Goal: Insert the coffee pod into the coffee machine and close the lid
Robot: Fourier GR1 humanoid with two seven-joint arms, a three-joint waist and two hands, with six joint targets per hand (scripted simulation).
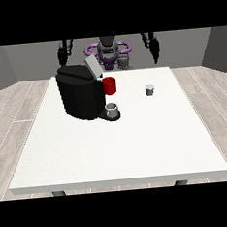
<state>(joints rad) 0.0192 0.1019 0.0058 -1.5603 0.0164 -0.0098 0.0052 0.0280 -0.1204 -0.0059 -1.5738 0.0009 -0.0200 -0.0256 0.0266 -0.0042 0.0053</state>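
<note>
The coffee pod (150, 90) stood upright on the white desk (118, 149), well apart from the black coffee machine (79, 94) at its left. The machine's lid (93, 67) was tilted open. A red part (109, 85) showed at its front, above a grey cup (112, 108) on its base. Both robot hands (62, 54) (154, 47) hung raised beyond the desk's far edge, holding nothing; I could not tell how their fingers lay.

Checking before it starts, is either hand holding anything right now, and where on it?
Nothing is held. Both hands hang raised at the table's far edge, apart from the coffee pod and coffee machine.
</note>
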